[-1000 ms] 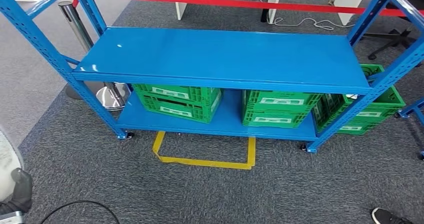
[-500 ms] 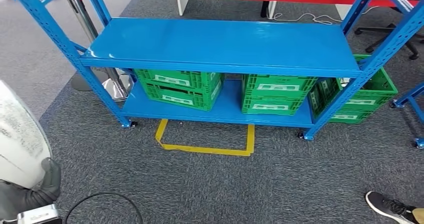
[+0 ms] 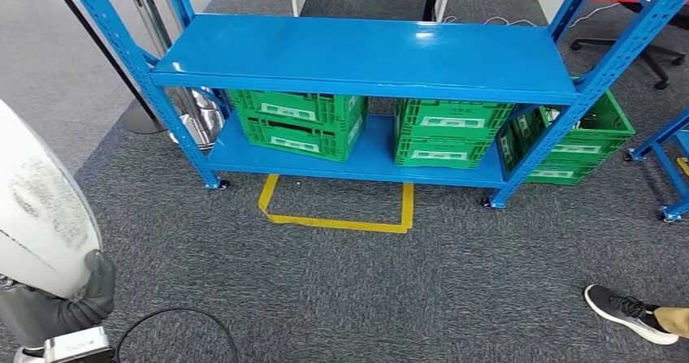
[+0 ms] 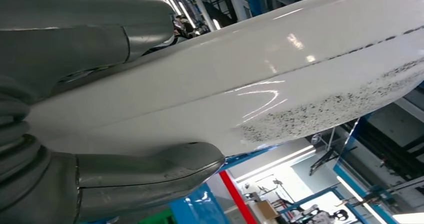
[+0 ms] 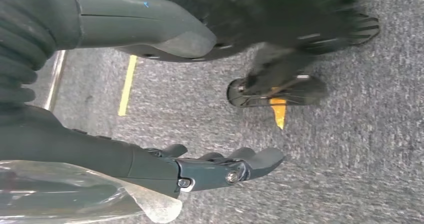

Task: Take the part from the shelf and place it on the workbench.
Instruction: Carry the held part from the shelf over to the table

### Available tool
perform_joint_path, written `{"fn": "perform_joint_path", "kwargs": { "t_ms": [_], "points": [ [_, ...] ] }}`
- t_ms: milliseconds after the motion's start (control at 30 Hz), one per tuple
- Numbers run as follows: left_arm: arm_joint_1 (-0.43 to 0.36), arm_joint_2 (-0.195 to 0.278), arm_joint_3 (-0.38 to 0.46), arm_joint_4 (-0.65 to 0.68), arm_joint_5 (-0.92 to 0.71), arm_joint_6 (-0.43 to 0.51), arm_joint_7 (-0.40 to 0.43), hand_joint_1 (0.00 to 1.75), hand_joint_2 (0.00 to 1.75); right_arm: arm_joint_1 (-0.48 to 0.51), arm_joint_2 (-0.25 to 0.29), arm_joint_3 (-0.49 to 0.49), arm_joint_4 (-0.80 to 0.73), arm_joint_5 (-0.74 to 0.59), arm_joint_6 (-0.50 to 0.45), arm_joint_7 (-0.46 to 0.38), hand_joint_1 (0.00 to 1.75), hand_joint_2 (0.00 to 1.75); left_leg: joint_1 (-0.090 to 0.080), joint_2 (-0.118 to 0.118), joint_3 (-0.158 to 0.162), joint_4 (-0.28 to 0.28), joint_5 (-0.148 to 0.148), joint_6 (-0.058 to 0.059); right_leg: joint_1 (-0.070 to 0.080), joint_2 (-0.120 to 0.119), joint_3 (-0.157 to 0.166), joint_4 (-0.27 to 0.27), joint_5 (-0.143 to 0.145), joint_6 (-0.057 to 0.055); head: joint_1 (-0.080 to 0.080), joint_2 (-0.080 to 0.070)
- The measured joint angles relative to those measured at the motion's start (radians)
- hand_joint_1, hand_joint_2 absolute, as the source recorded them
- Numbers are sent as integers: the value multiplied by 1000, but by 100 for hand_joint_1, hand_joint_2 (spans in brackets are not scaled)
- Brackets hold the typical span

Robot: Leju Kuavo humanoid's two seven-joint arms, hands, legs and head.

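The part (image 3: pixel 36 209) is a big white curved panel with black speckles, at the lower left edge of the head view. My left hand (image 3: pixel 57 306) grips its lower end. In the left wrist view the thumb and fingers of the left hand (image 4: pixel 30 134) clamp the glossy white part (image 4: pixel 280 78) from both sides. My right hand (image 5: pixel 100 159) hangs over the grey carpet with its fingers apart and nothing in them. The blue shelf (image 3: pixel 366 50) stands ahead with its top board bare.
Three stacks of green crates (image 3: pixel 296 123), (image 3: pixel 451 131), (image 3: pixel 569 140) sit on and beside the shelf's lower board. A yellow tape outline (image 3: pixel 337 221) marks the carpet in front. A black cable (image 3: pixel 179 322) loops near my left hand. A person's shoe (image 3: pixel 630 313) is at lower right.
The whole view has shifted, so the camera moved. The white part and my left hand have come up further into the picture at the lower left.
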Motion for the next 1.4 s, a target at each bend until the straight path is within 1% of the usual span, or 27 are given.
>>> {"fn": "perform_joint_path", "kwargs": {
  "t_ms": [33, 67, 133, 200, 267, 300, 367, 433, 500, 533, 600, 667, 733, 800, 833, 867, 900, 967, 1033, 1067, 1100, 1167, 1233, 1300, 1333, 1367, 1400],
  "points": [
    [-4, 0, -3, 1, 0, 3, 0, 175, 175, -1, -1, 0, -1, 0, 1, 1, 0, 175, 0, -1, -4, 2, 10, -5, 2, 2, 28, -46, -17, -3, 0, 0],
    [-7, 1, -7, 2, 0, 5, 0, 175, 175, -1, -1, 0, -1, 0, 2, 2, 0, 175, 0, -2, -7, 1, 21, -11, 4, 1, 32, -64, -20, -8, 1, 0],
    [-13, 3, -11, 6, 0, 11, 1, 175, 175, 0, -2, -1, 0, 1, 1, 4, 0, 175, 3, -7, -18, 7, 15, -22, 2, -10, 8, -61, -3, -24, 1, 0],
    [-15, 6, -12, 10, 0, 16, 2, 175, 175, 2, -3, -1, 0, 4, 0, 7, 0, 175, 7, -9, -40, 71, -70, -33, 0, -26, -20, -61, 20, -40, -4, 0],
    [-18, 8, -13, 15, 2, 22, 3, 175, 175, 4, -3, -1, 0, 7, -1, 8, 0, 175, 9, -8, -58, 196, -172, -42, 2, -42, -48, -58, 41, -45, -8, 0],
    [-19, 9, -13, 18, 3, 24, 4, 175, 175, 5, -3, -1, 0, 8, 0, 8, 0, 175, 10, -8, -59, 253, -190, -46, 3, -52, -63, -56, 49, -45, -8, 0],
    [-19, 11, -13, 23, 7, 30, 4, 175, 175, 5, -3, -2, 0, 10, 0, 10, 0, 175, 11, -6, -30, 288, -152, -48, 4, -72, -89, -45, 65, -43, -8, 0],
    [-20, 14, -14, 27, 12, 37, 5, 175, 175, 4, -3, -2, -1, 10, 0, 12, 0, 175, 11, 19, 59, 191, -103, -44, 5, -92, -112, -30, 76, -37, -8, 0],
    [-24, 15, -16, 29, 18, 43, 5, 175, 175, 6, -3, -2, -1, 11, 0, 13, 0, 175, 3, 60, 154, 50, -116, -33, 8, -111, -127, -16, 85, -29, -7, 0],
    [-26, 16, -18, 30, 20, 46, 4, 175, 175, 6, -3, -3, -1, 11, 0, 13, 0, 175, -1, 71, 178, 6, -133, -26, 9, -121, -131, -13, 90, -24, -7, 0],
    [-28, 17, -19, 30, 24, 51, 4, 175, 175, 4, -3, -4, 0, 11, 0, 11, 0, 175, -3, 56, 179, -24, -141, -11, 9, -139, -137, -9, 98, -12, -7, 0],
    [-28, 18, -20, 32, 28, 55, 3, 175, 175, 3, -3, -4, 0, 12, 1, 9, 0, 175, 1, 36, 166, -31, -129, 5, 6, -102, -154, 18, 75, 0, -5, 0],
    [-30, 18, -21, 34, 30, 58, 2, 175, 175, 5, -3, -5, 0, 12, 1, 8, 0, 175, 2, 17, 148, -32, -112, 17, 4, -37, -198, 123, 6, 8, -3, 0],
    [-30, 18, -22, 37, 32, 59, 2, 175, 175, 8, -3, -6, 0, 12, 1, 8, 0, 175, -2, -6, 129, -30, -97, 21, 5, -15, -244, 250, -54, 7, -2, 0],
    [-30, 18, -23, 38, 32, 59, 2, 175, 175, 10, -3, -6, 0, 12, 1, 8, 0, 175, -4, -19, 121, -29, -90, 21, 5, -12, -249, 276, -60, 5, -2, 0],
    [-30, 18, -23, 39, 32, 59, 2, 175, 175, 11, -3, -6, 0, 12, 1, 8, 0, 175, -6, -31, 116, -29, -84, 21, 6, -11, -232, 258, -46, 2, -3, 0],
    [-30, 18, -23, 40, 32, 59, 2, 175, 175, 11, -3, -6, 0, 12, 1, 8, 0, 175, -8, -44, 111, -28, -79, 19, 6, -4, -194, 200, -16, -3, -2, 0],
    [-31, 18, -23, 41, 33, 59, 2, 175, 175, 11, -4, -6, 0, 12, 1, 8, 0, 175, -10, -65, 105, -24, -72, 16, 5, 41, -106, 48, 36, -14, -3, 0],
    [-33, 19, -23, 42, 33, 60, 2, 175, 175, 11, -5, -7, 0, 12, 1, 7, 0, 175, -9, -85, 94, -19, -66, 7, 4, 77, -61, -30, 48, -19, -3, 0],
    [-33, 19, -23, 42, 33, 60, 2, 175, 175, 12, -6, -7, 0, 12, 1, 7, 0, 175, -8, -96, 87, -17, -62, 0, 5, 75, -57, -36, 46, -20, -3, 0],
    [-32, 19, -24, 42, 33, 61, 2, 175, 175, 12, -5, -7, 0, 12, 1, 7, 0, 175, -7, -106, 82, -14, -58, -5, 4, 63, -56, -37, 50, -22, -3, 0],
    [-32, 20, -23, 43, 33, 63, 1, 175, 175, 12, -4, -8, 0, 13, 0, 7, 0, 175, -8, -85, 65, 20, -75, -13, 0, 36, -58, -42, 58, -30, -7, 0],
    [-34, 21, -23, 43, 33, 64, 0, 175, 175, 12, -3, -9, 0, 14, -3, 6, 0, 175, -6, -37, 22, 122, -139, -26, -2, 5, -62, -44, 62, -36, -13, 0],
    [-34, 21, -23, 43, 32, 65, 0, 175, 175, 14, -3, -9, 0, 14, -5, 6, 0, 175, 1, -18, -31, 251, -206, -41, 0, -27, -68, -43, 62, -37, -16, 0],
    [-33, 21, -23, 44, 32, 65, 0, 175, 175, 15, -3, -10, 0, 14, -6, 6, 0, 175, 4, -16, -42, 284, -216, -46, 0, -43, -71, -42, 63, -37, -16, 0],
    [-31, 22, -23, 45, 31, 65, 0, 175, 175, 15, -2, -10, 0, 15, -6, 6, 0, 175, 7, -13, -34, 278, -205, -49, 0, -59, -72, -41, 63, -36, -16, 0],
    [-30, 22, -23, 45, 30, 65, 0, 175, 175, 15, -1, -10, 0, 15, -6, 5, 0, 175, 8, -7, -6, 231, -176, -49, 0, -73, -72, -40, 63, -35, -16, 0]
  ]
}}
